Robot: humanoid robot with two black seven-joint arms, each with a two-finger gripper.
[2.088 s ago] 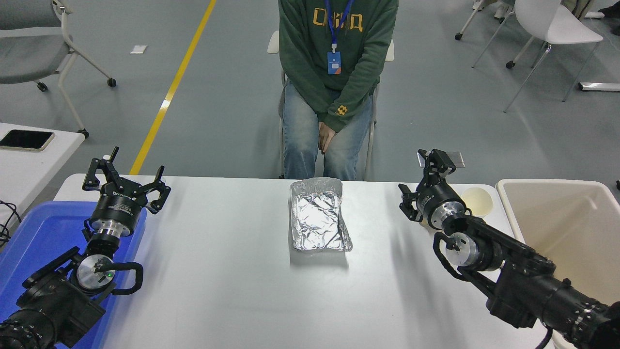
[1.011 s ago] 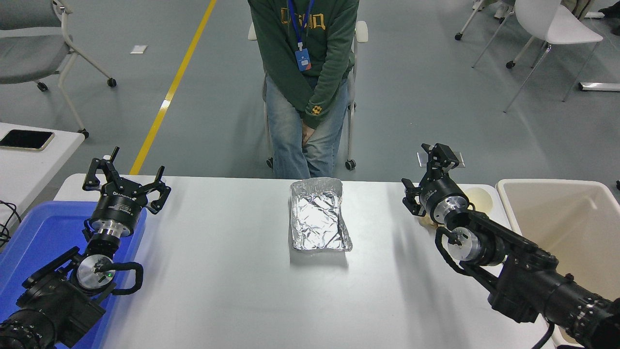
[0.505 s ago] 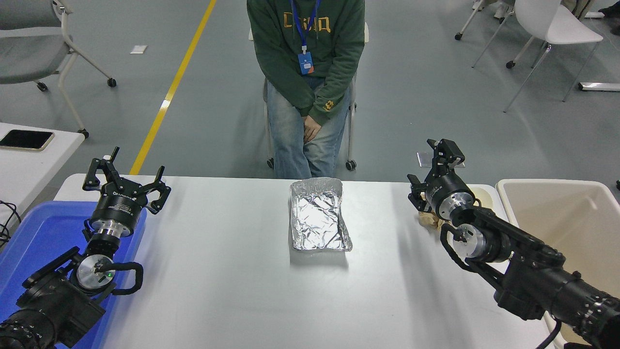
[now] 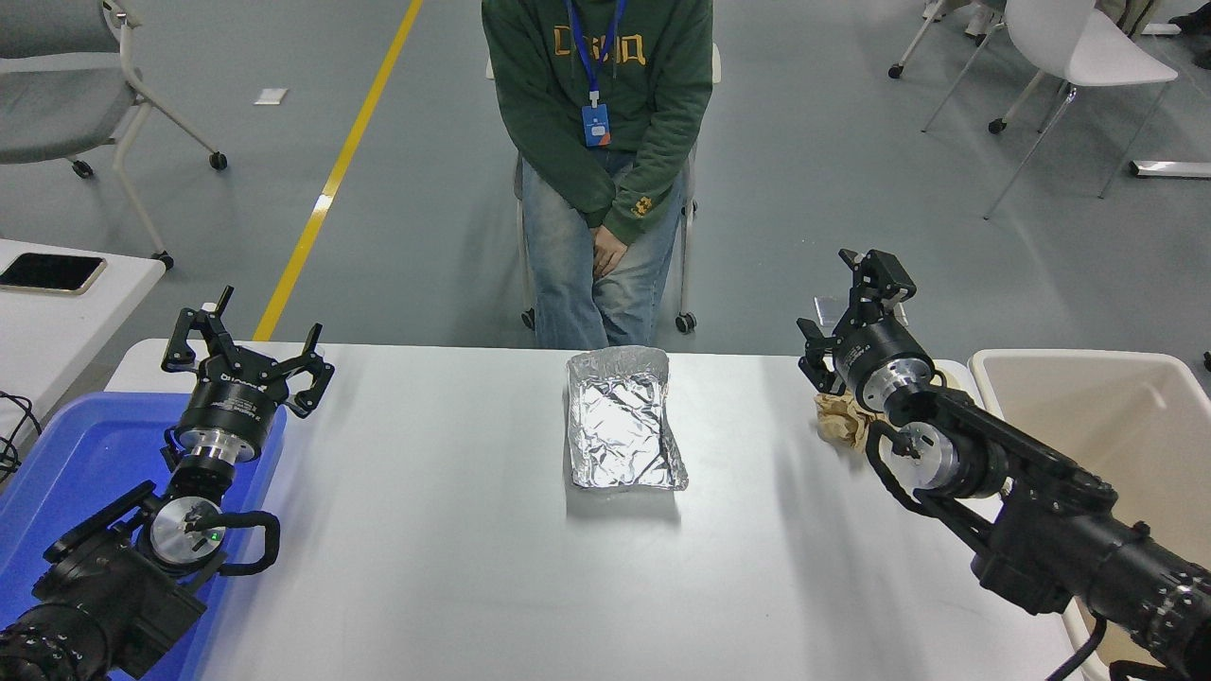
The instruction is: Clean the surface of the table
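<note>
The crumpled tan thing just under the right hand is paper, though the arm covers half. The beige bin beyond that hand runs off frame.

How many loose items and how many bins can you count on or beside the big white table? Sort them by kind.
Foil tray: 1
Crumpled beige paper: 1
Pale cup: 1
Blue bin: 1
Cream bin: 1
Total: 5

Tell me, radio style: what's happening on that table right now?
Left gripper parked open above blue bin. Right gripper open, empty, raised at far right edge. Table carries foil tray, crumpled paper and pale cup. Nothing blocking.
</note>
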